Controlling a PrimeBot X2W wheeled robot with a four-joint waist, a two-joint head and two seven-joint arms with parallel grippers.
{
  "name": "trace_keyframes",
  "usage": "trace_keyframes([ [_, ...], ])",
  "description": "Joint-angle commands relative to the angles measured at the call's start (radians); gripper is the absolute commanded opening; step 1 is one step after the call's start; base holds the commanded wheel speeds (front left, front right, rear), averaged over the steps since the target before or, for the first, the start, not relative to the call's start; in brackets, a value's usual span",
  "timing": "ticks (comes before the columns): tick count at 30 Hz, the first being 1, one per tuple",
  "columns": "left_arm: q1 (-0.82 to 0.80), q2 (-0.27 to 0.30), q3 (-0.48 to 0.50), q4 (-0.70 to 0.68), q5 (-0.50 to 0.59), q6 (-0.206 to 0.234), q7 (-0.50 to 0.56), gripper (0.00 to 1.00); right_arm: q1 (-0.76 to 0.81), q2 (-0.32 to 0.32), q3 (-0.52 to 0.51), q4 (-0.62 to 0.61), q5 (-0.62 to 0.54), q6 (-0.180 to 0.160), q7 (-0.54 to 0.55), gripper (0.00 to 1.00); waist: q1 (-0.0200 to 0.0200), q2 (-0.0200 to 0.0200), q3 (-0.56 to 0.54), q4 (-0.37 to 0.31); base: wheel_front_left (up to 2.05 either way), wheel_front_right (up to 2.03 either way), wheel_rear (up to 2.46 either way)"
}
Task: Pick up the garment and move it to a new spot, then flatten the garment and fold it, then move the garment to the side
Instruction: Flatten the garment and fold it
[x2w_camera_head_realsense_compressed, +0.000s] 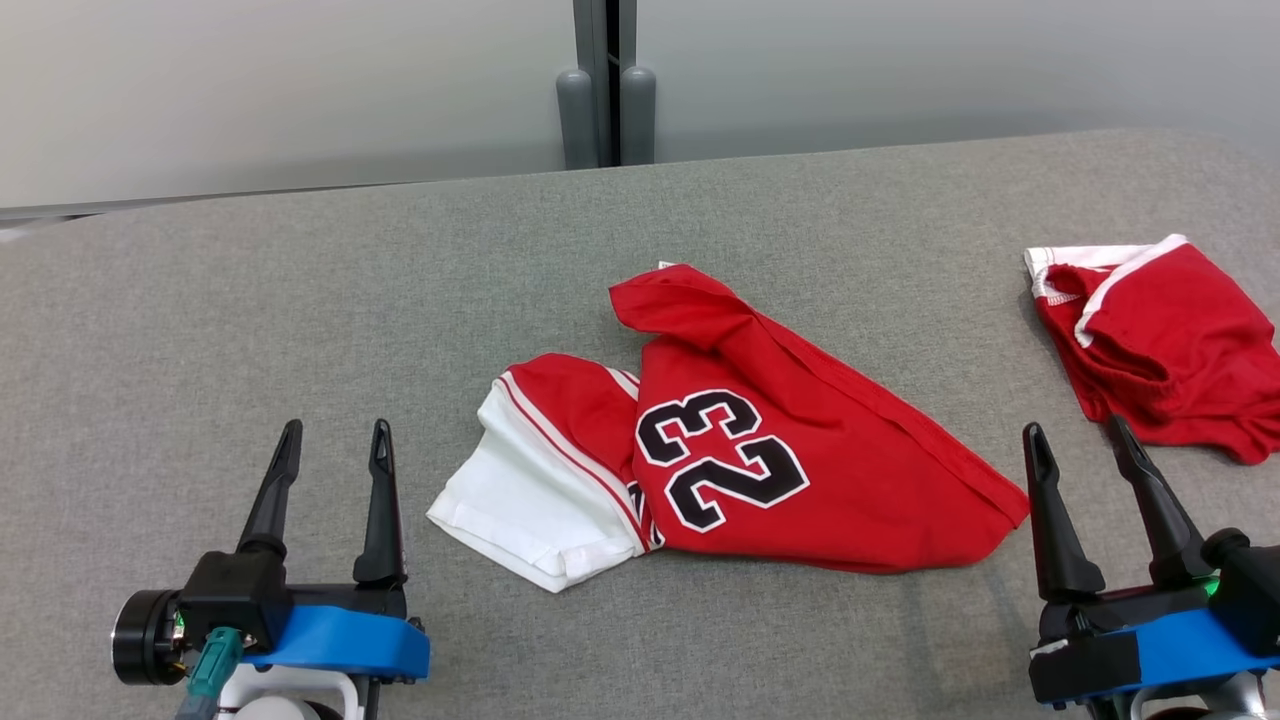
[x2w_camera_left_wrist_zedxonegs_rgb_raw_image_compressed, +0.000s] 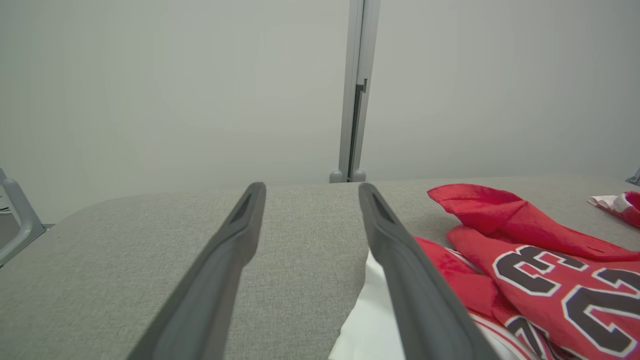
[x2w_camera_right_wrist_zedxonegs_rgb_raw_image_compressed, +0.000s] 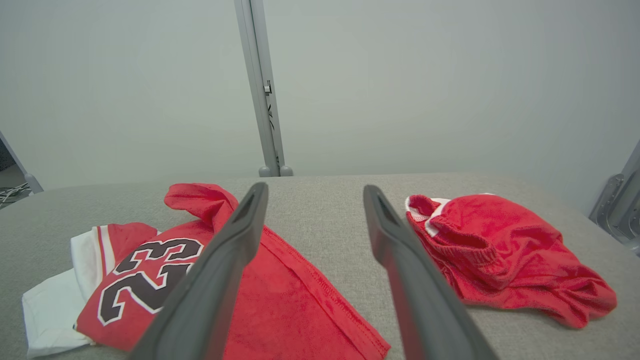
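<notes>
Head view: the jersey lies crumpled mid-table, its red "23" panel flopped over a white-and-red part at its 8 o'clock. The second red garment sits at the jersey's 3 o'clock, apart from it. The left gripper is at frame 7 o'clock and the right gripper at 5 o'clock. Both are spread wide, empty and off the cloth. My read is step 1, pick-up not begun.

Left wrist view: the left gripper is parted and holds nothing. The jersey is at 4 o'clock.

Right wrist view: the right gripper is parted and empty. The jersey is at 8 o'clock and the second red garment at 3 o'clock.

Next move likely needs a descent onto a jersey edge and a firm pinch. No container in play; both items lie loose on the table.
</notes>
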Motion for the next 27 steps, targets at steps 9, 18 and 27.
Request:
trace_keyframes([
  [9, 0.013, 0.013, -0.011, -0.028, 0.0, 0.008, 0.023, 1.0, 0.021, 0.008, -0.002, -0.024, 0.011, 0.0, 0.015, 1.0, 0.0001, 0.0002, -0.001, 0.002, 0.0, 0.0, 0.0],
  [18, -0.065, 0.021, -0.069, 0.102, -0.067, -0.076, 0.231, 1.0, -0.017, 0.01, 0.011, -0.011, 0.018, 0.0, 0.009, 1.0, 0.0001, 0.0002, 0.068, -0.013, 0.0, 0.0, 0.0],
  [27, -0.113, 0.009, -0.077, 0.272, -0.132, -0.11, 0.343, 0.95, -0.032, 0.012, -0.009, 0.066, 0.035, 0.0, -0.006, 1.0, 0.0001, 0.0002, 0.116, -0.039, 0.0, 0.0, 0.0],
])
